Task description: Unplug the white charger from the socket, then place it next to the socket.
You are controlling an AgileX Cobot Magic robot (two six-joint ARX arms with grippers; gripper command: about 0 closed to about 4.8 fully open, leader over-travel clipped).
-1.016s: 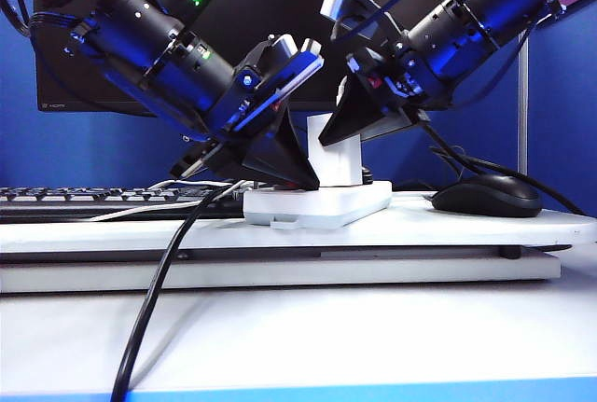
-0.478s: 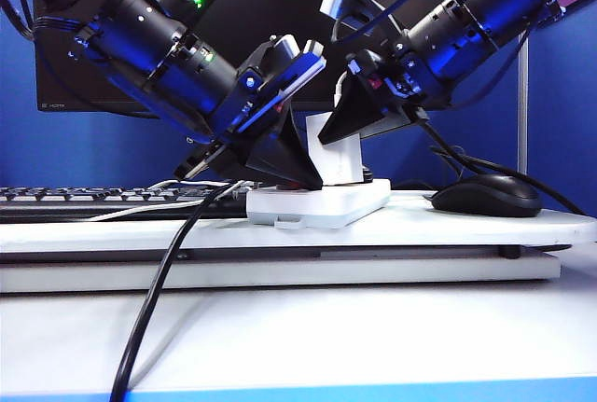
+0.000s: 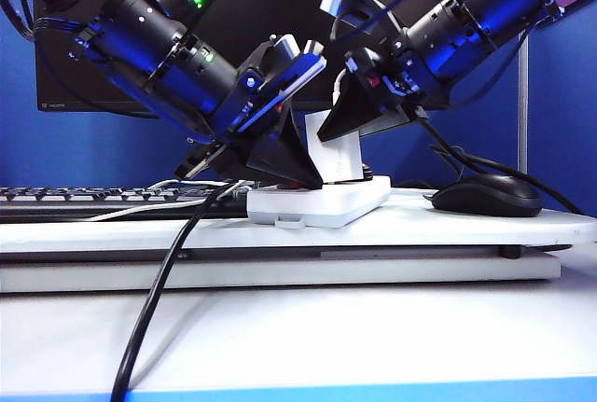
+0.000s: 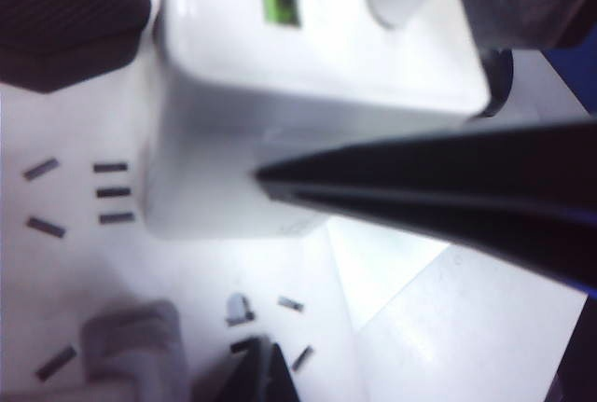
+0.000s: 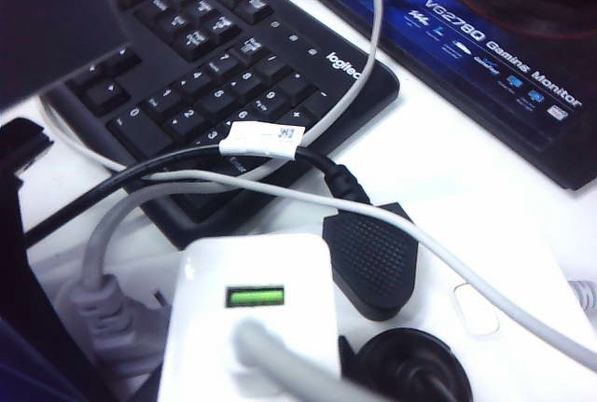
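The white charger stands upright in the socket, a flat white power strip at the middle of the raised board. My right gripper comes in from the upper right and is shut on the charger's upper part. One of its dark fingers lies along the charger's side. The charger's green label and its cable end show at the bottom of the right wrist view. My left gripper is shut, and its tip rests on the socket's top beside the charger.
A black keyboard lies left of the socket and a black mouse to its right. A black plug and a grey plug sit in the socket near the charger. Cables cross behind, and a thick black cable hangs off the front.
My right gripper has risen a touch and tipped, and the charger's top now leans slightly to the left. The left gripper stays pressed on the socket.
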